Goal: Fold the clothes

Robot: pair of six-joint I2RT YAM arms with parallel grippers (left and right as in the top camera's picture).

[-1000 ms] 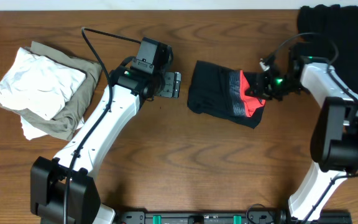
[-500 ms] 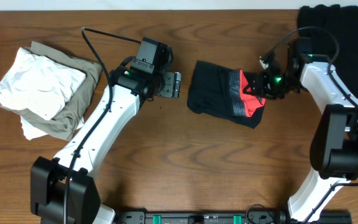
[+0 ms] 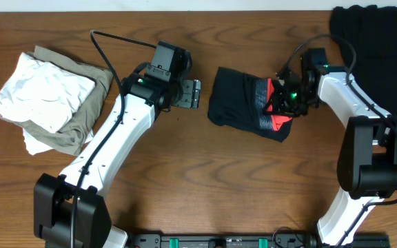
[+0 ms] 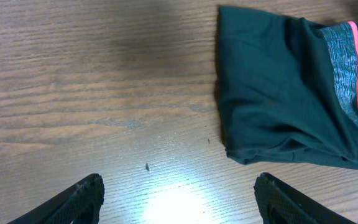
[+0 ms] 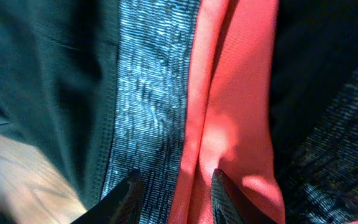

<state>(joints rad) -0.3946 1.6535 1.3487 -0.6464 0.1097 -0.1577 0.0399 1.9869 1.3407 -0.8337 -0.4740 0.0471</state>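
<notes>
1 pair of leggings (image 3: 243, 103) lay folded on the table (image 3: 219, 186). 1 black garment heap (image 3: 374, 41) sat to its right, and 1 white-and-khaki heap (image 3: 50, 100) far to its left. 2 grippers were present. The left gripper (image 4: 179, 199) was just left of the leggings, jaws wide and empty. The right gripper (image 5: 174, 193) was over their coral waistband, jaws slightly parted.

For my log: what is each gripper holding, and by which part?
Nothing. Left gripper open over the table; right gripper open, fingers straddling the coral waistband of the leggings.

count on inspection: two grippers, left gripper (image 3: 191, 93) and right gripper (image 3: 281, 105). one folded leggings (image 3: 234, 103) between them. one dark garment pile (image 3: 374, 41) outboard of the right gripper. one white garment (image 3: 43, 93) and one khaki garment (image 3: 96, 93) outboard of the left gripper.
</notes>
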